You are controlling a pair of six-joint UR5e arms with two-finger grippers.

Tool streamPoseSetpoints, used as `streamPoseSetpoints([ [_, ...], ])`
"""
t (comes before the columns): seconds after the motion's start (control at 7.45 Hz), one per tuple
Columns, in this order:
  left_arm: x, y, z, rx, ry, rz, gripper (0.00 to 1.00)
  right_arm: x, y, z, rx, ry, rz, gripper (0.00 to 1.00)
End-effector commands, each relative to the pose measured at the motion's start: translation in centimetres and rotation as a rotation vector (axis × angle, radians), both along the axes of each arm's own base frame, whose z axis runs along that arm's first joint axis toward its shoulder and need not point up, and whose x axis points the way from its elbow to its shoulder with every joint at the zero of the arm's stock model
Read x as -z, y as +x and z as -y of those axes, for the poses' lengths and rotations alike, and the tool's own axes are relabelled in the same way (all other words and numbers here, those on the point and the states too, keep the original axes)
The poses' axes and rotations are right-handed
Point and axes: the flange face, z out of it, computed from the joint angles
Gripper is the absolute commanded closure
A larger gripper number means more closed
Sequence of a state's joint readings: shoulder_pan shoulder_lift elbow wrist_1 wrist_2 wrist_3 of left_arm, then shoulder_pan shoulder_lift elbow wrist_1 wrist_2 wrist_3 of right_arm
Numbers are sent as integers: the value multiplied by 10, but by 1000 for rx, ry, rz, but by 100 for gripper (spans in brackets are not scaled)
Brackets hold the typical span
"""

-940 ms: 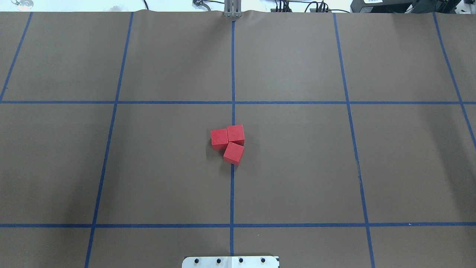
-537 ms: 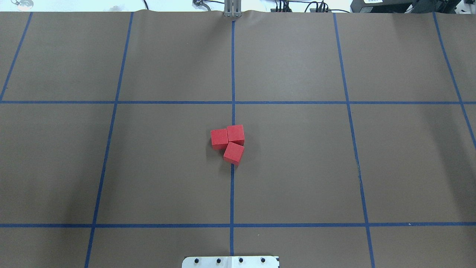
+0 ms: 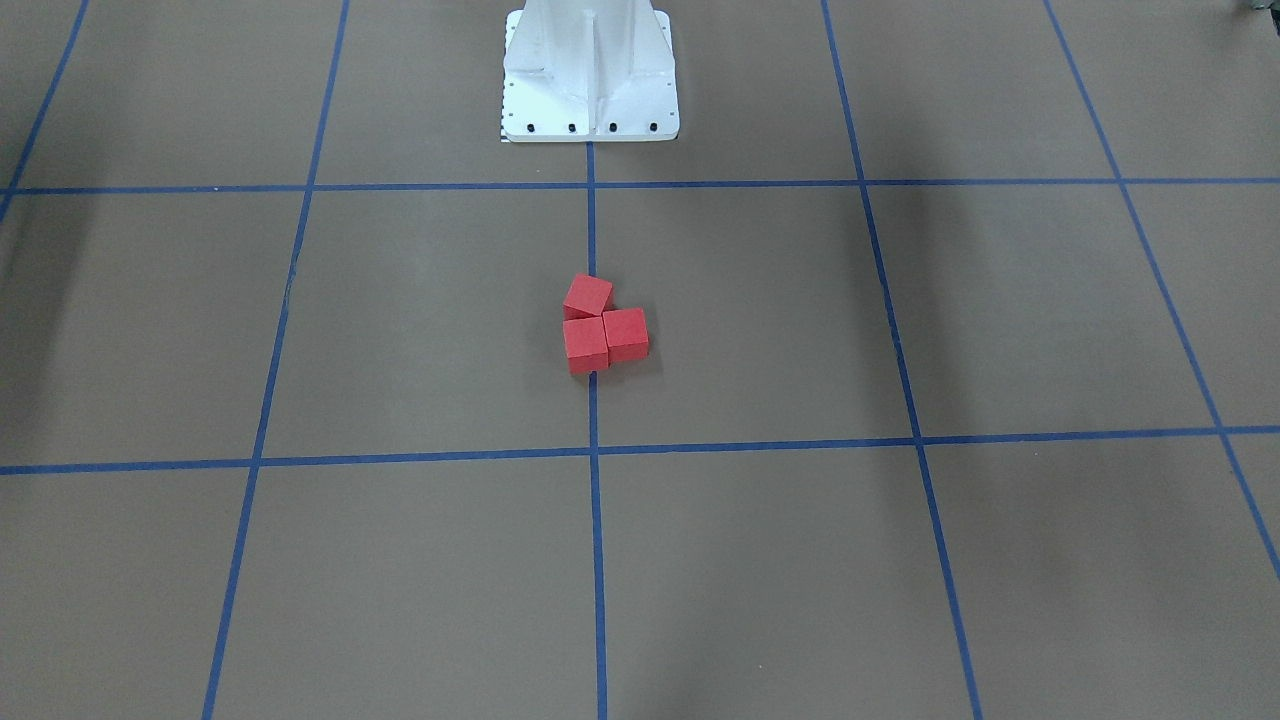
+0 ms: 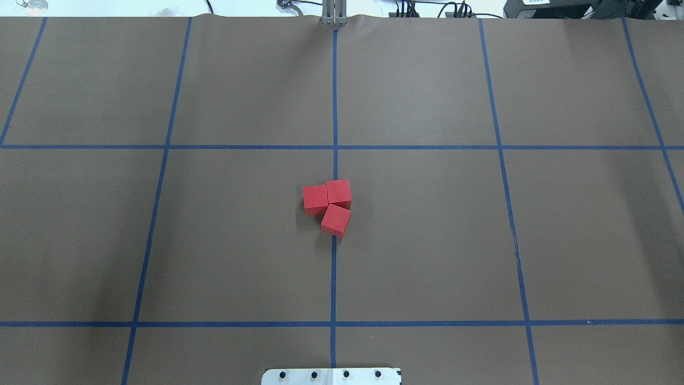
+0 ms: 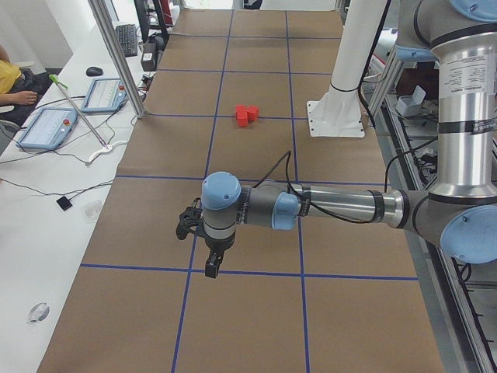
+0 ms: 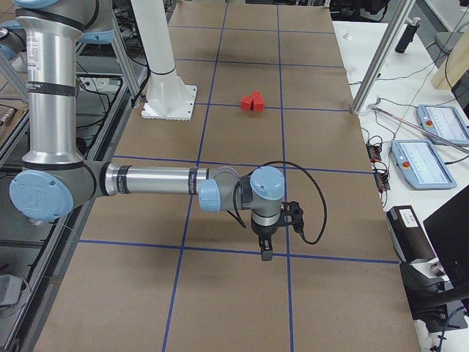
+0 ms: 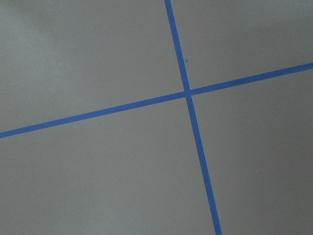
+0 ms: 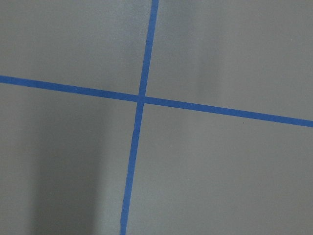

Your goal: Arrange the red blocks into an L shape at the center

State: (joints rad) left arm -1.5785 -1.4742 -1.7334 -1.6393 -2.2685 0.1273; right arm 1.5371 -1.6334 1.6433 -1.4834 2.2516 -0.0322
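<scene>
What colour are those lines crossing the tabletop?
Blue. The tape lines show best in the overhead exterior view.

The three blocks [image 4: 339, 193] lay close together at the center [image 4: 334, 167], straight before the robot's base plate [image 4: 331, 376] and well apart from it. Two stood side by side and touching, the left block [image 4: 315, 199] just left of the tape line [image 4: 333, 278] and the right block upon it, and the third block [image 4: 336, 220] lay nearer to the robot, also upon the line, a little turned and touching the right block. The left gripper [image 5: 210, 269] hung over the table near its left end and the right gripper [image 6: 265, 254] near its right end, both far from the blocks.
</scene>
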Motion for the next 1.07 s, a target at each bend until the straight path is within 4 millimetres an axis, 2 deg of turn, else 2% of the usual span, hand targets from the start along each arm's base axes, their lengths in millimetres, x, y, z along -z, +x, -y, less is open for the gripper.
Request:
streamPoseSetpoints([
  [0.0, 1, 0, 0, -1, 3, 0, 0, -1, -3, -3, 3, -8, 37, 1],
  [0.94, 1, 2, 0, -5, 2, -20, 0, -2, -2, -4, 2, -11, 37, 1],
])
